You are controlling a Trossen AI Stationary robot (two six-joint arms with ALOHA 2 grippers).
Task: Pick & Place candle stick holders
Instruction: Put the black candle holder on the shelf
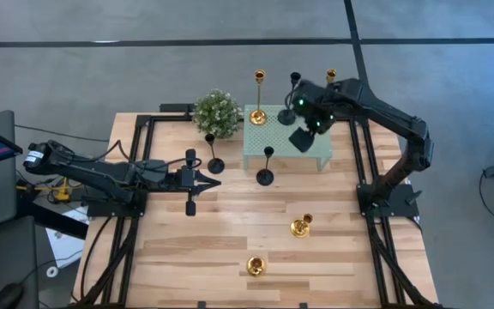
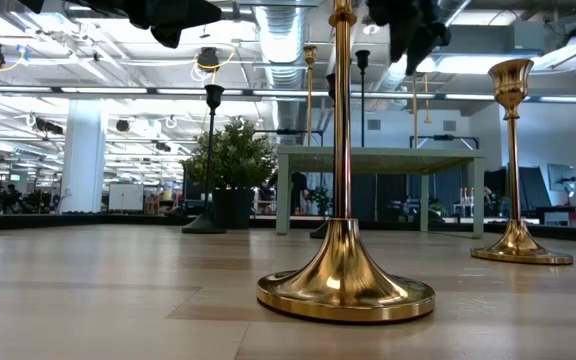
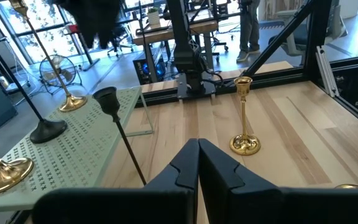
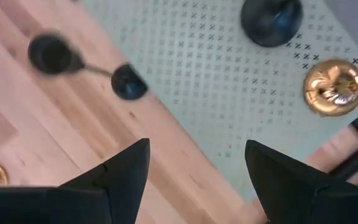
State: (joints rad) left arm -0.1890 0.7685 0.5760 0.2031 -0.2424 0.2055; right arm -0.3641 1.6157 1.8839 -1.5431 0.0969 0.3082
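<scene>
Four gold holders (image 1: 300, 227), three black holders (image 1: 266, 177). Right gripper (image 1: 303, 140) wide open above the stand (image 1: 316, 151), holding nothing; left gripper (image 1: 215, 181) closed, empty.

Right end effector (image 1: 303, 129) hovers over the mint stand (image 1: 283, 148); left end effector (image 1: 216, 180) rests mid-table.

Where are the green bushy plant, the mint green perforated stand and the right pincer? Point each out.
green bushy plant (image 1: 216, 112), high view, middle of its foliage.
mint green perforated stand (image 1: 274, 146), high view, bare part of its top.
right pincer (image 4: 196, 163), right wrist view, midway between its open fingertips.
</scene>
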